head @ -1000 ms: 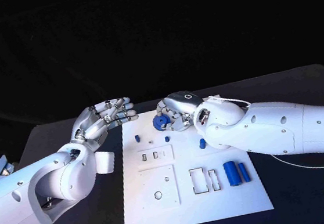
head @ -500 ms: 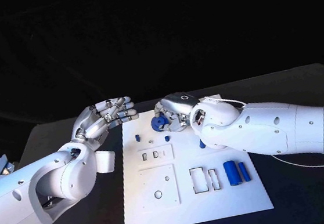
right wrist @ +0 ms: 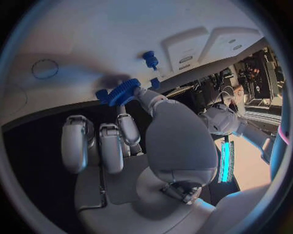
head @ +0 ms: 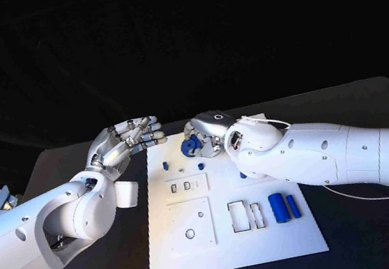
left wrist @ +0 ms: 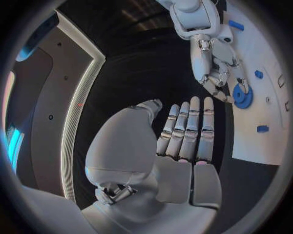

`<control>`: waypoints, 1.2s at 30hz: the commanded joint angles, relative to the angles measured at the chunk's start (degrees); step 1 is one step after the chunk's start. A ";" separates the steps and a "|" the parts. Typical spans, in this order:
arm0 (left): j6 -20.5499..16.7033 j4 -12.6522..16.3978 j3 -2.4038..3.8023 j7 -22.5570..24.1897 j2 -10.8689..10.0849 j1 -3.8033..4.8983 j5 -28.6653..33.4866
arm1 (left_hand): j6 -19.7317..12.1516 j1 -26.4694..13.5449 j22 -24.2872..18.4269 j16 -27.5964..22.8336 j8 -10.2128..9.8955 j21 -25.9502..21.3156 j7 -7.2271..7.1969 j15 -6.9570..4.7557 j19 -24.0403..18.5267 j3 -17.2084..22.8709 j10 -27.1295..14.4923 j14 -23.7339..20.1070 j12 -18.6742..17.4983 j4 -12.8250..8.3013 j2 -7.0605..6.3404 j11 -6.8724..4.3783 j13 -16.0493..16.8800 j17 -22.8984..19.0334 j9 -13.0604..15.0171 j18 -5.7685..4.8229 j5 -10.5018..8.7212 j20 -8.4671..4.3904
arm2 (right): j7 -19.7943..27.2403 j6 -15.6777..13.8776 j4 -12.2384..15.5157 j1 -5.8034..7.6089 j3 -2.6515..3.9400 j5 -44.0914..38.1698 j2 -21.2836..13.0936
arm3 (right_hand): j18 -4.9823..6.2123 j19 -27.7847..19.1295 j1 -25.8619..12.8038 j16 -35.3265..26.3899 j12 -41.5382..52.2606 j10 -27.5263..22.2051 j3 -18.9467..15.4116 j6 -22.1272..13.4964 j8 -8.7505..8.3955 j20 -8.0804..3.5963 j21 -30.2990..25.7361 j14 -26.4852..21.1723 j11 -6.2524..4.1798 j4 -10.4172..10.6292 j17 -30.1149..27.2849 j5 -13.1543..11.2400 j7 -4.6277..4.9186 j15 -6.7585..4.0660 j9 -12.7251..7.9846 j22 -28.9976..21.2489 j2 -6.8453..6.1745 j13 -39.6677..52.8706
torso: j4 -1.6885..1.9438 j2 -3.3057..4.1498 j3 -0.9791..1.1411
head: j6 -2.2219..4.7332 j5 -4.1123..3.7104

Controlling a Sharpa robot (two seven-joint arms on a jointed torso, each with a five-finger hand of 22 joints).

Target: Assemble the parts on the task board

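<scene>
Right hand [head: 207, 134] pinches a blue gear [head: 192, 147] over the task board's [head: 236, 254] far edge. Left hand [head: 126, 141] hovers beside the board's far-left corner, fingers straight, together, holding nothing.

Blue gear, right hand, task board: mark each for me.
Blue gear [right wrist: 124, 90]: right wrist view, toothed rim.
Right hand [head: 207, 134]: head view, back of the hand.
Task board [head: 235, 251]: head view, bare near end.

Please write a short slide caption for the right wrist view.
Right hand holds a blue gear over the white task board.
</scene>
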 commanded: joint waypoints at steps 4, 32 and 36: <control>0.75 0.12 0.04 0.62 0.05 0.05 0.03 | 0.06 0.15 -0.07 -0.33 -0.38 -0.22 1.91 -0.02 0.41 0.21 0.30 0.23 -0.34 -0.01 -0.52 0.14 0.01 0.09 -0.02 0.79 -0.33 -0.07 | -0.85 -0.30 -0.51 -0.01 0.03 -0.83 0.19 | -0.13 -0.32 -0.68 0.07 -0.35 -0.32 0.38 -0.49 -0.28 0.02 -0.29 4.70 0.15 -0.10 8.66 0.05 -0.12 0.42 -0.18 2.11 0.09 -0.14 | -0.10 -0.01 -0.03 | 0.02 0.06; 0.78 -0.05 0.04 0.54 0.04 0.05 0.03 | 0.06 0.15 -0.07 -0.33 -0.38 -0.22 1.91 -0.02 0.41 0.21 0.30 0.23 -0.34 -0.01 -0.52 0.14 0.01 0.09 -0.02 0.79 -0.33 -0.07 | -0.68 0.64 -0.09 0.00 0.03 -0.30 -1.15 | 0.05 -0.75 -7.06 -0.03 -1.49 -2.19 -5.53 -3.56 -4.13 1.20 -1.07 4.59 1.37 5.37 8.39 5.12 1.00 1.57 -0.90 1.85 -2.39 -1.68 | 0.00 -0.02 0.08 | -0.31 0.07; 0.74 -0.06 0.04 0.52 0.02 0.05 0.03 | 0.06 0.15 -0.07 -0.33 -0.38 -0.22 1.91 -0.02 0.41 0.21 0.30 0.23 -0.34 -0.01 -0.52 0.14 0.01 0.09 -0.02 0.79 -0.33 -0.07 | -0.34 1.36 0.20 0.00 0.03 0.29 -1.65 | 0.02 -0.64 -6.97 0.02 -1.09 -1.81 -5.87 -2.84 -3.96 1.18 -0.99 4.61 1.24 5.83 8.51 5.68 0.84 1.48 -0.73 2.02 -2.04 -1.29 | -0.04 0.00 0.03 | -0.36 0.13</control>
